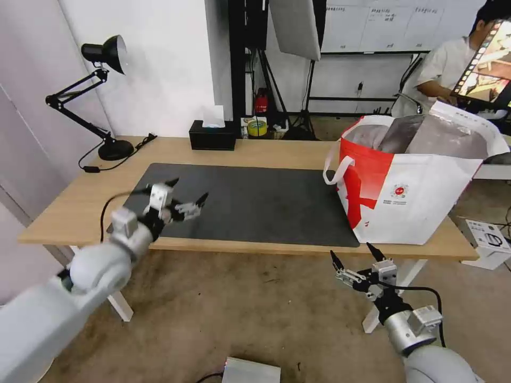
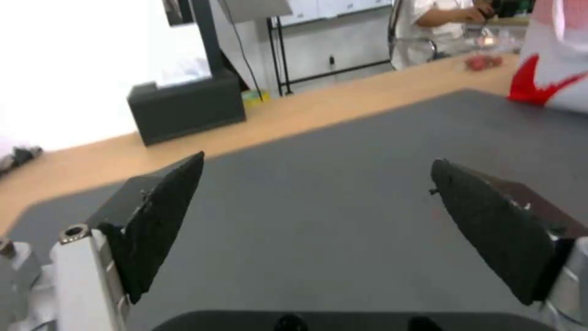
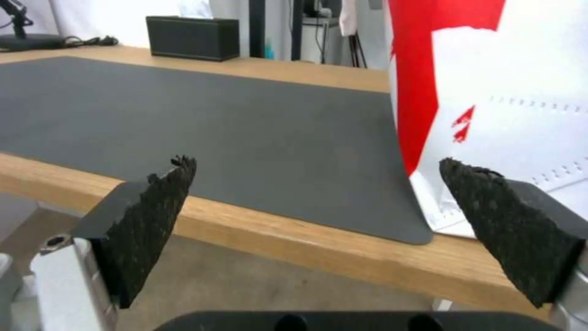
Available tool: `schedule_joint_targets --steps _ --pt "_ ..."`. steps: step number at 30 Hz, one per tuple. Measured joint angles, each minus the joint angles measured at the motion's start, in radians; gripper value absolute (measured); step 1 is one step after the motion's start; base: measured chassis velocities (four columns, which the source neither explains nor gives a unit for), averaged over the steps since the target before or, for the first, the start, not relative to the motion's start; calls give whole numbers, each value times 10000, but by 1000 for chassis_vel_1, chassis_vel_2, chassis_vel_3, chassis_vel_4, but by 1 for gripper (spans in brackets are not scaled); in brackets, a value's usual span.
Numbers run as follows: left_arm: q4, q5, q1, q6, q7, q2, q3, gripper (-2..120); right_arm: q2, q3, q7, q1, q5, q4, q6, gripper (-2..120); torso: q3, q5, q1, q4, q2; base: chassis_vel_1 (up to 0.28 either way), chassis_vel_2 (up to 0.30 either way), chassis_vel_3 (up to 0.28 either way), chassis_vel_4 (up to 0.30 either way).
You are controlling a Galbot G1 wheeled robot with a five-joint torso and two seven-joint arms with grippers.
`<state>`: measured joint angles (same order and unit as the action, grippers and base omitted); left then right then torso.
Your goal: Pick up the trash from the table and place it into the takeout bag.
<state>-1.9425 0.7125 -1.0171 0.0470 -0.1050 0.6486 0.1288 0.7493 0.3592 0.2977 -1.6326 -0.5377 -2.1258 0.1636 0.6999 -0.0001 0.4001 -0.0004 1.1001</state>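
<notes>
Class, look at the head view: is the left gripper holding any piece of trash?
No. The left gripper hovers over the dark mat with open fingers and nothing between them.

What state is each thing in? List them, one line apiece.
takeout bag: upright on the table's right end, mouth open.
left gripper: open, empty, over the mat's near left corner.
right gripper: open, empty, just in front of the table's front edge.
desk lamp: off.
tissue box: a tissue sticking out.
mat: flat, bare.

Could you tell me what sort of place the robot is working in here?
Probably a lab or studio set up for recording: a softbox on a stand, a whiteboard behind, and a staged table with a mat.
</notes>
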Motion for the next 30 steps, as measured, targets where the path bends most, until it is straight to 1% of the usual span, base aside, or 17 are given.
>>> schedule_joint_targets --steps 2,3,4,5,6,7,9,10,13,15,18,19,22,30 --pt "42 -319 -350 -62 -161 224 75 100 0 0 0 0 0 0 0 100 0 1 0 0 0 0 0 0 0" --pt "67 -540 -702 -136 -237 368 277 100 0 0 0 0 0 0 0 100 0 1 0 0 1 0 0 0 0" --pt "67 -540 -702 -136 -237 368 277 100 0 0 0 0 0 0 0 100 0 1 0 0 1 0 0 0 0" --pt "75 -658 -906 -170 -274 438 425 100 0 0 1 0 0 0 0 100 0 0 0 2 0 0 0 0 0" --pt "79 -838 -1305 -262 -326 570 761 100 0 0 0 0 0 0 0 100 0 0 -1 4 1 0 0 0 0" --pt "79 -838 -1305 -262 -326 570 761 100 0 0 0 0 0 0 0 100 0 0 -1 4 1 0 0 0 0" --pt "55 -951 -1897 -315 -377 756 1276 100 0 0 0 0 0 0 0 100 0 1 -1 4 1 0 0 0 0" --pt "55 -951 -1897 -315 -377 756 1276 100 0 0 0 0 0 0 0 100 0 1 -1 4 1 0 0 0 0" --pt "-39 -1097 -2588 -397 -613 977 1774 100 0 0 0 0 0 0 0 100 0 1 -1 4 1 0 0 0 0" --pt "-47 -1104 -2647 -405 -640 997 1806 100 0 0 0 0 0 0 0 100 0 2 -1 4 0 0 0 0 0" --pt "-128 -1157 -3134 -440 -987 1240 2121 100 0 0 0 0 0 0 0 100 0 1 -1 4 0 0 0 0 0" --pt "-128 -1157 -3134 -440 -987 1240 2121 100 0 0 0 0 0 0 0 100 0 1 -1 4 0 0 0 0 0" --pt "-211 -1225 -3477 -441 -1238 1452 2348 100 0 0 0 0 0 0 0 100 0 1 -1 4 0 0 0 0 0" --pt "-314 -1223 -3645 -313 -1383 1565 2469 100 0 0 0 0 0 0 0 100 0 1 -1 4 0 0 0 0 0"
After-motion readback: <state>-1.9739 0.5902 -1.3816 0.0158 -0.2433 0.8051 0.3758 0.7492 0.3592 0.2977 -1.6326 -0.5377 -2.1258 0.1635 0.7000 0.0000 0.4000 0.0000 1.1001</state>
